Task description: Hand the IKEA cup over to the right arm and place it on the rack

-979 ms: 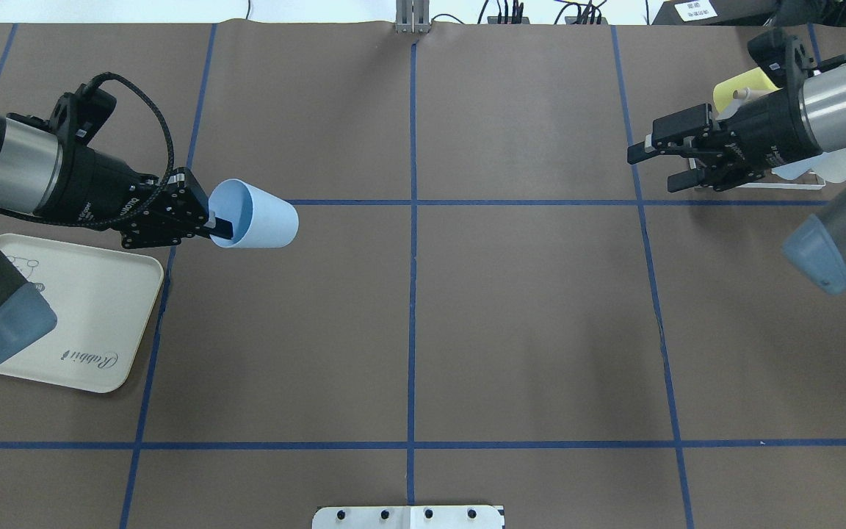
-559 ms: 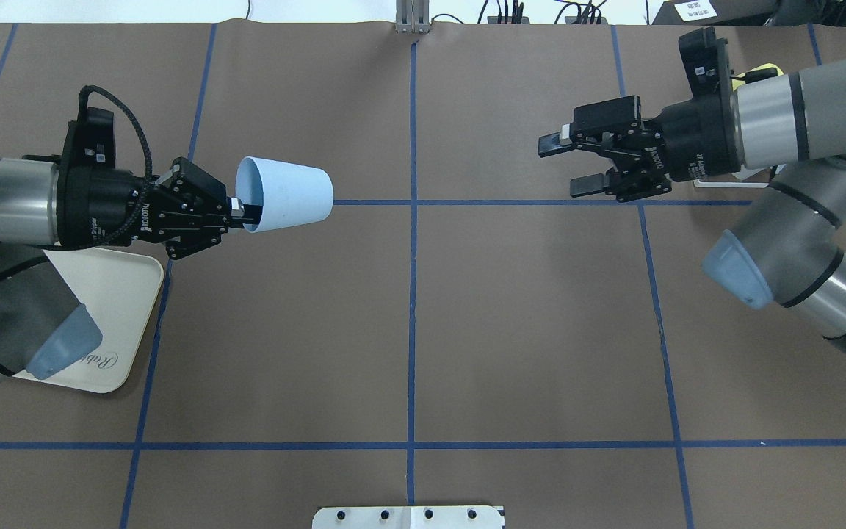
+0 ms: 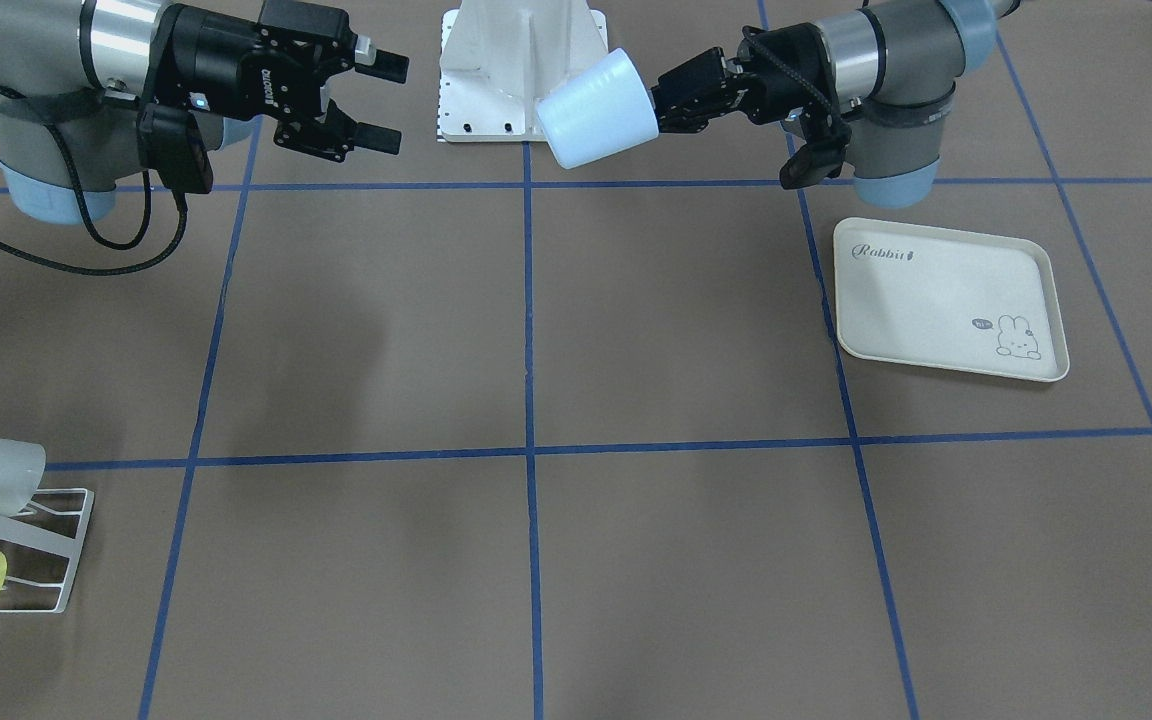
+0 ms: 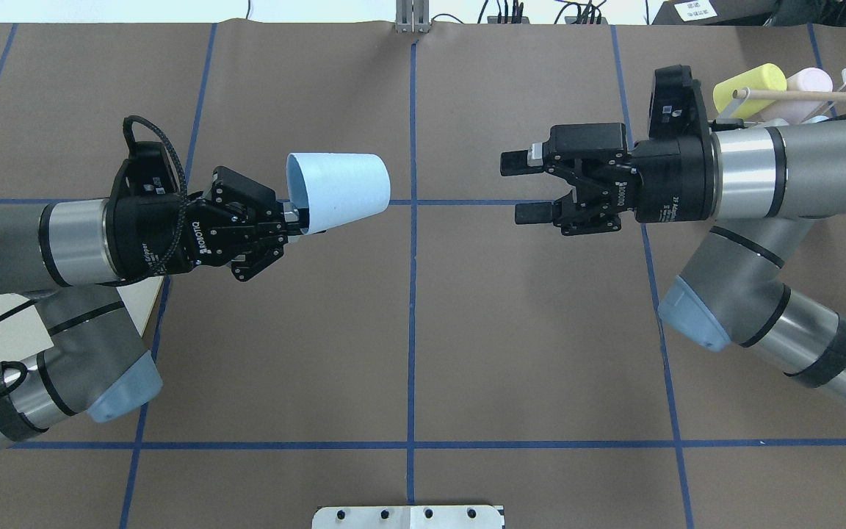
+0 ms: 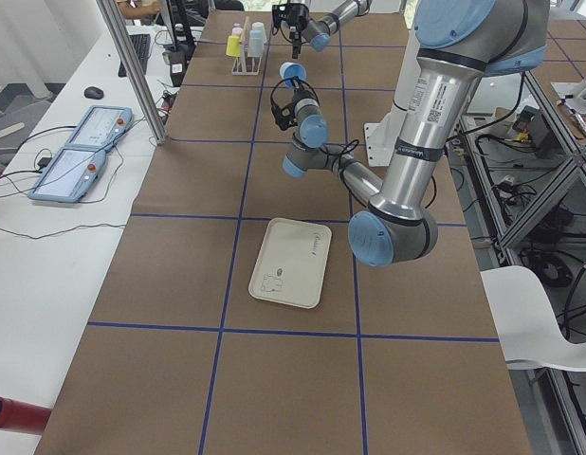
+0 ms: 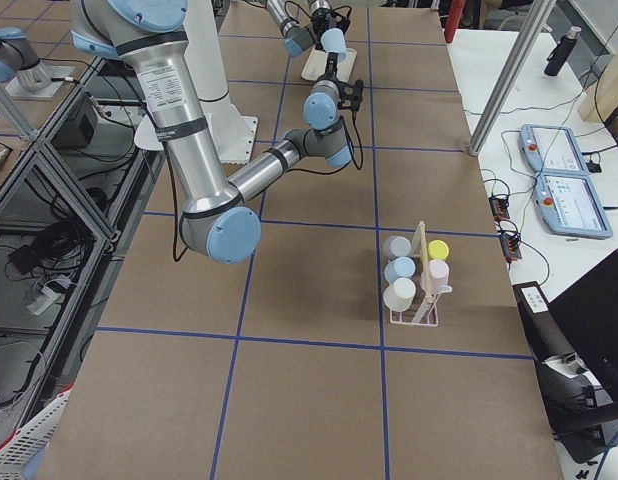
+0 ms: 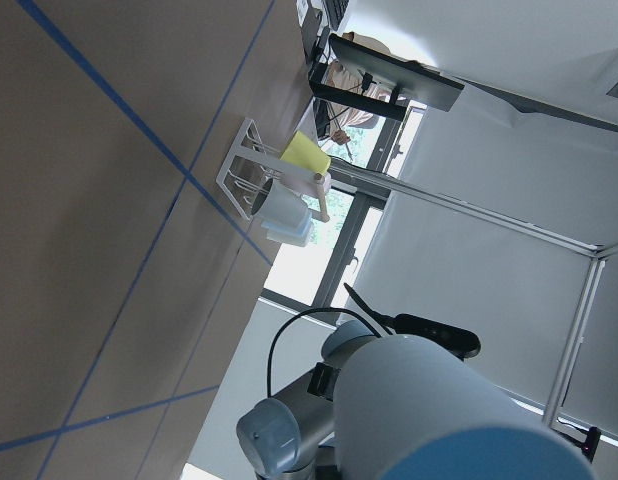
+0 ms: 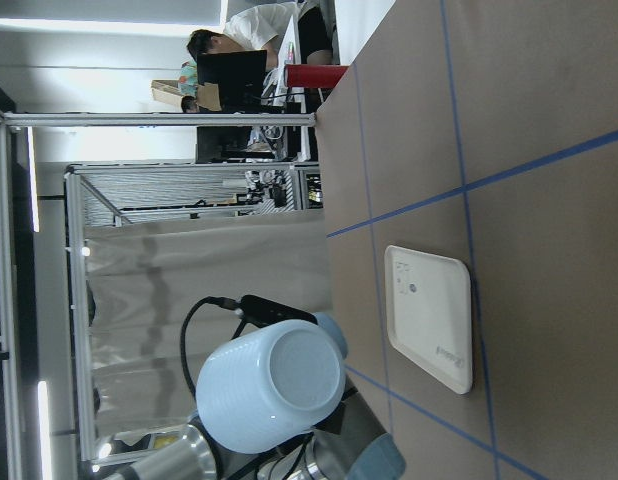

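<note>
The left hand (image 4: 297, 218) is gripping the cup (image 4: 338, 187) rim, centre-left; the right hand (image 4: 522, 187) is gaping empty, clear air between them.

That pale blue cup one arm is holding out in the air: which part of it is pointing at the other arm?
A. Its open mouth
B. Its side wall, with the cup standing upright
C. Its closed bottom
C: the right wrist view faces the closed round bottom of the cup, and from overhead its open rim sits at the jaws of the left arm, turned away from the right arm.
</note>
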`<state>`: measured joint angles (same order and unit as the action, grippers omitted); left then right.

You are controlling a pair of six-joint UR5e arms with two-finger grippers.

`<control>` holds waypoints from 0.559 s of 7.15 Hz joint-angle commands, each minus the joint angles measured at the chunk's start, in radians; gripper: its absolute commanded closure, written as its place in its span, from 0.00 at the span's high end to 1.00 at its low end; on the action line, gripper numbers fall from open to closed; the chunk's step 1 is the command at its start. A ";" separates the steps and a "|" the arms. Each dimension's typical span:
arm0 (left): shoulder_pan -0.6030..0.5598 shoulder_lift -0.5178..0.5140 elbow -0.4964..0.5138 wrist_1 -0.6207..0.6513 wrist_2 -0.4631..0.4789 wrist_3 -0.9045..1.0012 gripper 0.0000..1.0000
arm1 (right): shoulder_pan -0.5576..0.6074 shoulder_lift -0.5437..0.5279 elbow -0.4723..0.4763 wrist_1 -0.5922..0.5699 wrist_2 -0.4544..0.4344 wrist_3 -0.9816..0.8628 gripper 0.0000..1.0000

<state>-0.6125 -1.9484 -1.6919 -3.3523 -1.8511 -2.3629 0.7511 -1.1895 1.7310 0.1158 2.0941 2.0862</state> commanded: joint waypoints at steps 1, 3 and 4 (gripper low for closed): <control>0.020 -0.041 0.000 -0.047 0.009 -0.102 0.00 | -0.030 0.013 -0.001 0.065 -0.039 0.029 1.00; 0.055 -0.064 0.000 -0.058 0.007 -0.128 0.00 | -0.061 0.045 0.001 0.065 -0.037 0.015 1.00; 0.071 -0.081 0.000 -0.071 0.007 -0.133 0.00 | -0.067 0.050 0.001 0.065 -0.039 -0.007 1.00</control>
<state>-0.5623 -2.0118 -1.6921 -3.4099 -1.8438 -2.4859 0.6955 -1.1489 1.7317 0.1802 2.0566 2.0992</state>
